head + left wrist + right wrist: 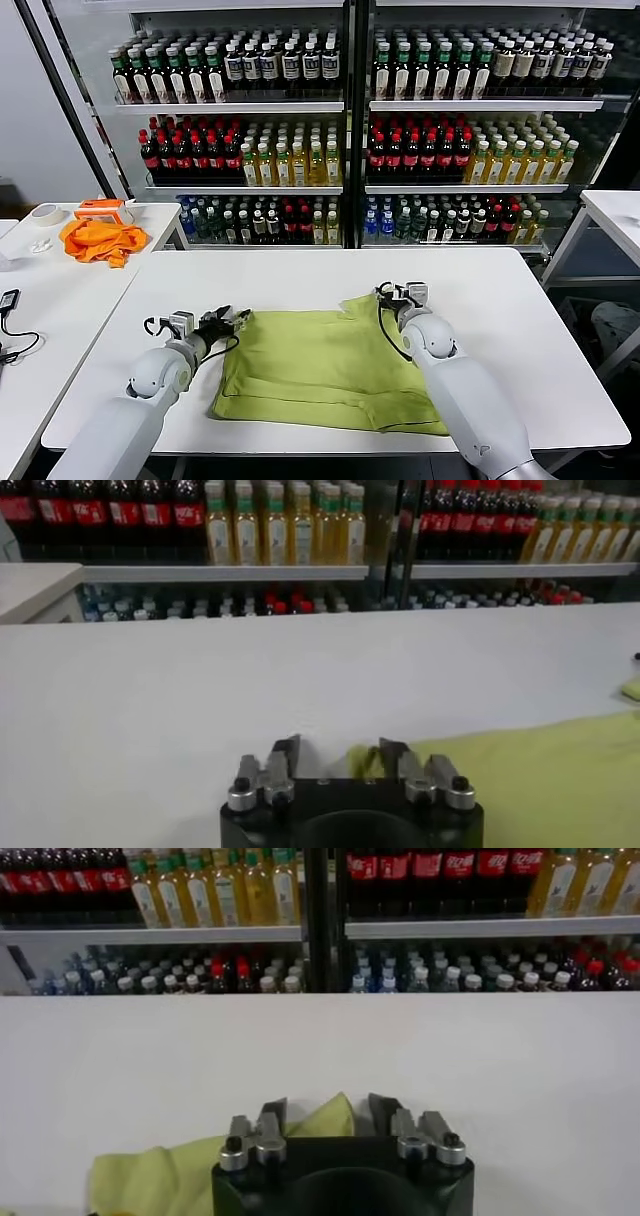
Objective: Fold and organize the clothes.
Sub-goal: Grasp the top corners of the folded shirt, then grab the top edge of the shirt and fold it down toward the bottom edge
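The lime T-shirt [320,365] lies folded and flat on the middle of the white table [300,275]; no print shows. My left gripper [238,318] is open at the shirt's far left corner, low over the table. In the left wrist view [338,755] the shirt's edge [540,770] reaches in next to one finger. My right gripper [393,291] is open at the shirt's far right corner. In the right wrist view [328,1113] a point of the lime cloth [150,1173] stands between the open fingers.
An orange cloth [100,240], an orange box [105,208] and a tape roll [45,213] lie on the side table to the left. Glass-door coolers full of bottles [345,130] stand behind the table. Another white table [615,210] is at the right.
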You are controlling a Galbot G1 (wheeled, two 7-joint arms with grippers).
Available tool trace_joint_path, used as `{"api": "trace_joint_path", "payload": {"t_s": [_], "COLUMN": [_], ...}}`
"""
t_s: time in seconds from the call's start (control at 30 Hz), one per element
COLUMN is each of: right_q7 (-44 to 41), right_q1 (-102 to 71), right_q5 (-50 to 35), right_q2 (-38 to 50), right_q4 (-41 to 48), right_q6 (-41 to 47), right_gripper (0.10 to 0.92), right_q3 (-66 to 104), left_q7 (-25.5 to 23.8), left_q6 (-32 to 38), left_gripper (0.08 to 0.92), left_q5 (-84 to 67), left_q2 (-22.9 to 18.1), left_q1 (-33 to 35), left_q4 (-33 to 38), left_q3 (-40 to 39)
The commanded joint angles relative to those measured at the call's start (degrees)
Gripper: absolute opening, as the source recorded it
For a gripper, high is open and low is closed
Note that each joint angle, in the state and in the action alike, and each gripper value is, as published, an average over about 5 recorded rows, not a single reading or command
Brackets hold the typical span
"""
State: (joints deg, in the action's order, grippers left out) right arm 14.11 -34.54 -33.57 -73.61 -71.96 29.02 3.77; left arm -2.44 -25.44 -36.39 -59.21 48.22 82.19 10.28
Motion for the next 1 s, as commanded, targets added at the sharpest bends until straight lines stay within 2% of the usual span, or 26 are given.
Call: {"api": "trace_joint_path", "payload": {"t_s": [0.03,0.23,0.37,0.67,1.0], "right_q7": [-0.09,-1.45,-1.98,0.92,1.68], "right_q1": [-0.33,-1.79,-4.46,-13.58,-26.60], "right_q5": [0.14,2.29,2.63,-0.42,0.09], "right_q2": [-0.19,0.94,2.92,7.66,10.72], "right_q4": [-0.58,-4.12,-10.74,-27.38,-36.45], "right_q6": [0.13,-2.62,-2.81,0.99,1.25], "right_gripper": [0.309,0.143,0.111,0.111,0.111], "right_q3": [-0.08,0.38,1.01,3.74,6.57], "left_q7": [-0.22,0.08,0.49,1.56,1.47], "left_q6": [-0.07,1.76,3.03,5.67,6.50], "left_gripper": [0.377,0.203,0.108,0.084,0.084], "left_q5": [0.03,-0.27,-2.42,-4.20,-4.04], "left_q2": [-0.23,-0.30,0.68,2.56,4.18], "left_q1": [0.30,0.49,1.14,8.57,19.37], "left_q4": [0.04,0.47,2.08,12.58,21.09], "left_q3": [-0.10,0.22,1.17,3.89,8.04]}}
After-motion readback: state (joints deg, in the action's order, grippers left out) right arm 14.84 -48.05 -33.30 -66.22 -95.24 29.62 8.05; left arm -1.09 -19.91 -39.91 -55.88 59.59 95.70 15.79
